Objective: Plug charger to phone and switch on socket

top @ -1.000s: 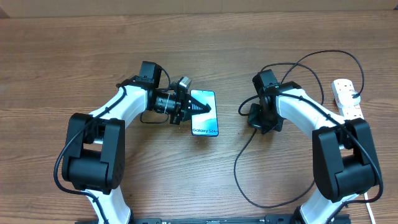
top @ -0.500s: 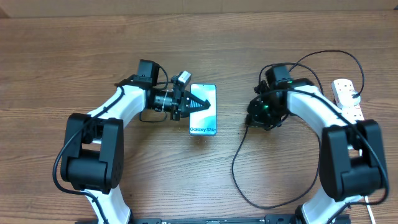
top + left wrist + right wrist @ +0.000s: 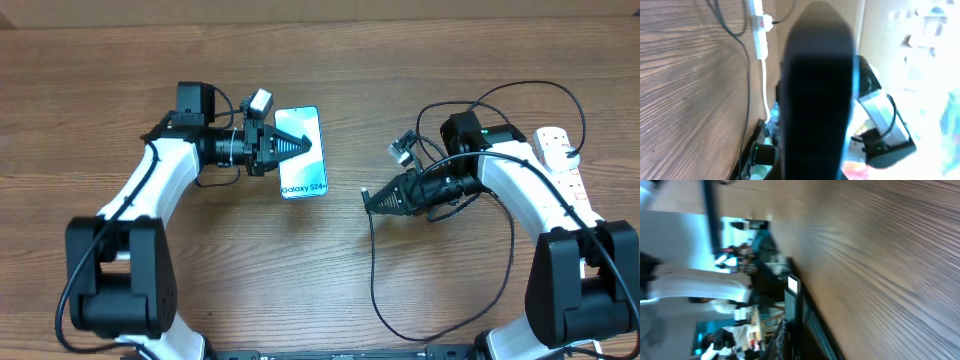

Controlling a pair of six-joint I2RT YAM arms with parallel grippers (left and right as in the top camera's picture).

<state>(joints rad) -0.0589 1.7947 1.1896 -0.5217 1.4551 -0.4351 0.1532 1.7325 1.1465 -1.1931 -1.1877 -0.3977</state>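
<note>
Clamped shut, the left claw (image 3: 308, 147) has the phone (image 3: 300, 172) pinched across its screen, face up and seemingly raised off the table (image 3: 100, 70). Over on the other side, the right claw (image 3: 374, 202) is closed on the charger (image 3: 372, 262), whose tip pokes out toward the phone. Both pickups look done to me. The plugging isn't, as there's bare wood between tip and phone. The socket (image 3: 557, 158) sits far right beside the right arm, and its switch has yet to be pressed. There's plenty of room: open wood between the claws, and the table's far edge is well apart. Mind the cable slack looping round the right arm. The phone's port is too small to make out.
</note>
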